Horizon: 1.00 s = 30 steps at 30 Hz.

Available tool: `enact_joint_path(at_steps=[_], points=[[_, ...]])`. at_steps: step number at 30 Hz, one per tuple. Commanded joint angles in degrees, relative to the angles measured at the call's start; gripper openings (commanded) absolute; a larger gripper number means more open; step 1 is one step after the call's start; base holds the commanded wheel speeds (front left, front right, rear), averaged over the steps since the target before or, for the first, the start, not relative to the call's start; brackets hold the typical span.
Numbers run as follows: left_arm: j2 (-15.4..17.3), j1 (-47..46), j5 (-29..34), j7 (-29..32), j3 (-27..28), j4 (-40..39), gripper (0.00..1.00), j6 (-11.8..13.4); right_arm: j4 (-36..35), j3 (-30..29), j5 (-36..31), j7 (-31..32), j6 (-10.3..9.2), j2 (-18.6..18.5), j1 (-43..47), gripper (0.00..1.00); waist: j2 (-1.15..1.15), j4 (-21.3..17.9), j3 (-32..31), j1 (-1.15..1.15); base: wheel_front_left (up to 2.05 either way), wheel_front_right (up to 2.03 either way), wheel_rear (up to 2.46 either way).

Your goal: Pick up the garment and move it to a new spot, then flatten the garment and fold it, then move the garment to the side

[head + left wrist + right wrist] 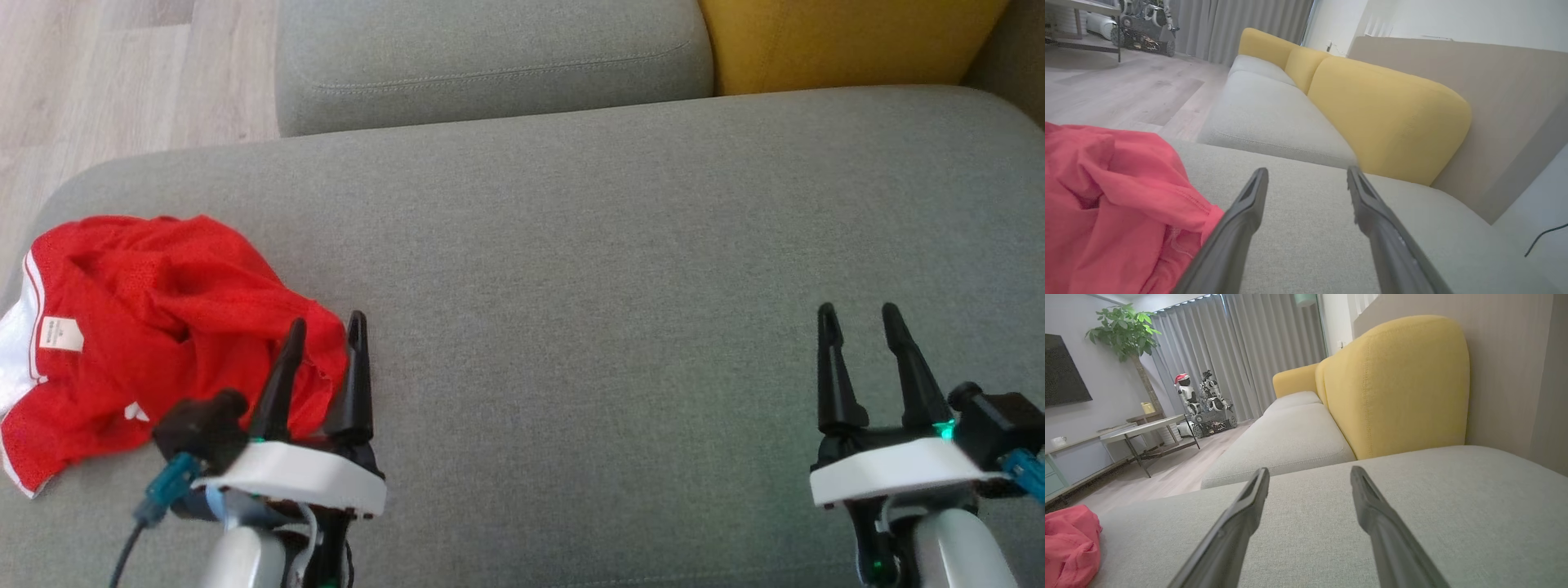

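The garment point(155, 327) is a crumpled red piece with white trim and a white label, lying at the left end of the grey sofa cushion point(612, 269). My left gripper point(326, 327) hovers open just at its right edge, nothing between the fingers. In the left wrist view the garment point(1114, 212) bulks at the lower left, beside the left finger point(1241, 220) of my left gripper point(1308, 175). Far to the right, my right gripper point(857, 314) stands open over bare cushion. In the right wrist view, my right gripper point(1310, 473) points along the sofa, with the garment point(1069, 543) at the far lower left.
Yellow back cushions point(841, 41) line the sofa's far side, with a second grey seat cushion point(490, 57) beyond. Wooden floor point(106, 73) lies past the sofa's left edge. A low table point(1143, 430), small robots point(1204, 400) and curtains stand farther off.
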Motion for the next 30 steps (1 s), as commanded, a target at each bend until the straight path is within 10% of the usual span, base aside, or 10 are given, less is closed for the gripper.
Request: enact_joint_path(at_steps=[1,21,30], points=[[1.01,-3.16,2.32,-0.84,0.57,-2.53,1.00,0.69,-2.72,1.43,-2.46,-0.97,-0.03,-0.43,-1.64,1.00,0.00,-0.03,-0.02,0.00,0.00,0.00,0.00],[4.29,-3.58,14.20,-4.19,-6.77,-1.83,1.00,10.33,-1.06,1.94,-16.09,-4.34,-0.04,-0.51,-2.71,1.00,0.00,-0.54,-0.78,0.00,0.00,0.00,0.00],[0.60,-0.68,8.88,-5.86,0.12,1.97,1.00,3.42,1.33,3.55,-0.99,-6.04,-0.04,-0.55,-2.09,1.00,0.00,-0.61,-1.25,0.00,0.00,0.00,0.00]])
